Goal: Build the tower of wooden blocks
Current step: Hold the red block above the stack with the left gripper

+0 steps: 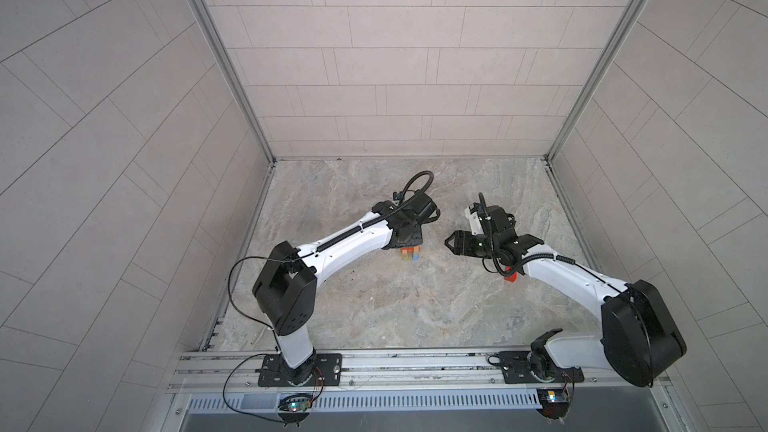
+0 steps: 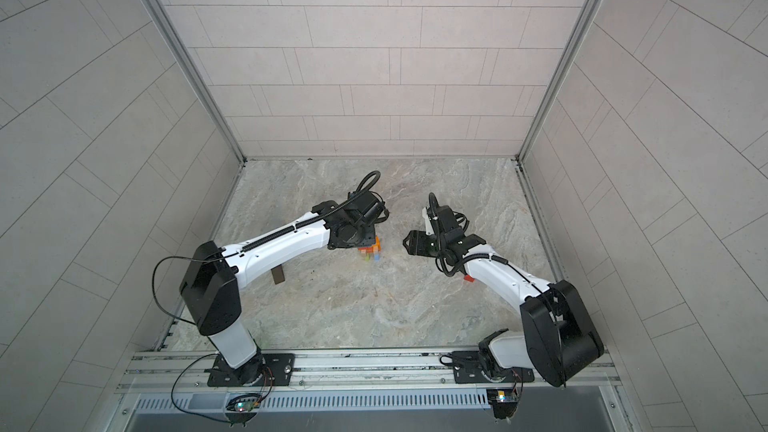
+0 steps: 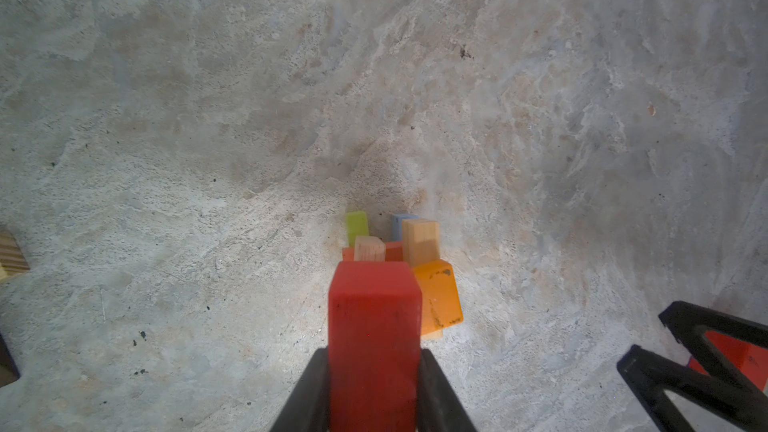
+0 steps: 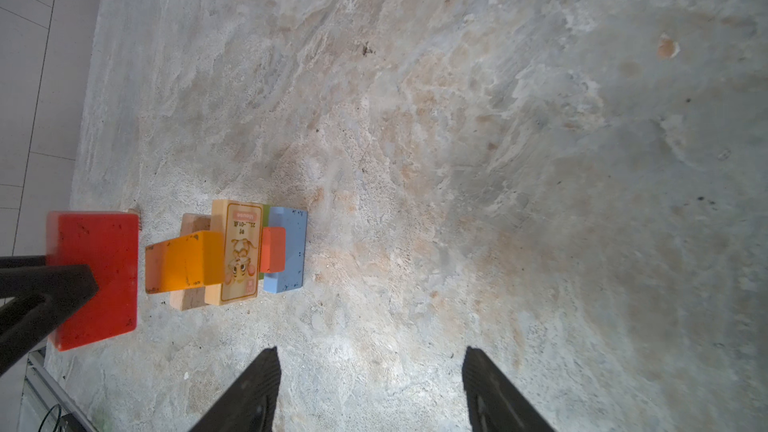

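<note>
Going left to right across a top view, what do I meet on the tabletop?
In order: dark brown block → tower → right tool, open and empty → loose red block peeking from under the right arm.

The tower (image 1: 409, 254) stood near the middle of the worktop (image 1: 374, 305). Over it, clear of its top piece, hung the held block (image 3: 374, 317), pinched in the left claw (image 3: 374, 351). The right claw (image 4: 370, 351) sat apart to the tower's right, with nothing between its jaws. One loose block (image 1: 510, 276) lay under the right arm (image 1: 561, 276), and a second loose block (image 2: 278, 275) under the left arm (image 2: 282, 247).
</note>
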`<state>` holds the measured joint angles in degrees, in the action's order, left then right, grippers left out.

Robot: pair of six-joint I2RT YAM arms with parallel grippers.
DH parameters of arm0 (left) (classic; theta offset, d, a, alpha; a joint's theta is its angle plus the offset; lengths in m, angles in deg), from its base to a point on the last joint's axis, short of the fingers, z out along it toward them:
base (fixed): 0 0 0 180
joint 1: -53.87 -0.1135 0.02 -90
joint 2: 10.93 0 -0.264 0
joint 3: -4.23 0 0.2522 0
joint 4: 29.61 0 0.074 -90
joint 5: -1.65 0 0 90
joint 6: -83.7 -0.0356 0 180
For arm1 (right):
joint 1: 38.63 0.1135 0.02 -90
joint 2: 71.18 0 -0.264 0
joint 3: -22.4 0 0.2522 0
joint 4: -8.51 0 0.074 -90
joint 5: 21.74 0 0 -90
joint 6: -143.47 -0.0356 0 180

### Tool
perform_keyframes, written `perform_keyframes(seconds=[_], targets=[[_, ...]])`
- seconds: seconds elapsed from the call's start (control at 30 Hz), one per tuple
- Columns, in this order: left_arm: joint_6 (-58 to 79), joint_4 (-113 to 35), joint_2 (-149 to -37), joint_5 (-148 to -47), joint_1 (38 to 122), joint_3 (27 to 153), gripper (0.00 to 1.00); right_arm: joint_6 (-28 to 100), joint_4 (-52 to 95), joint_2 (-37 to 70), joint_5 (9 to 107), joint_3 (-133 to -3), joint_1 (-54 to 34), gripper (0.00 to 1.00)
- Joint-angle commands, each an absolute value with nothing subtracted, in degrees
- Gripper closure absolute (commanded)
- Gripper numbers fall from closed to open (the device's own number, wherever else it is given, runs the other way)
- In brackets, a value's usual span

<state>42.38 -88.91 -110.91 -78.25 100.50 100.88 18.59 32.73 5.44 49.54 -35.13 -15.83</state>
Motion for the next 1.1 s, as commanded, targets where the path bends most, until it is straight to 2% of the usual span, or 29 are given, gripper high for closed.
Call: perform_keyframes(seconds=[0.0, 0.9, 1.07], targets=[[43.00, -88.24, -111.47, -77.80, 100.89, 100.08, 0.73, 17.95, 32.05, 5.88, 49.54, -34.43, -15.96, 0.30], [42.74, -88.23, -112.02, -77.27, 100.98, 99.86, 0.72, 18.06, 32.04, 6.41, 49.69, -34.43, -15.96, 0.30], [42.56, -88.62, -112.04, -76.85, 100.98, 100.25, 0.68, 18.13, 32.03, 6.59, 49.65, -34.48, -15.96, 0.29]])
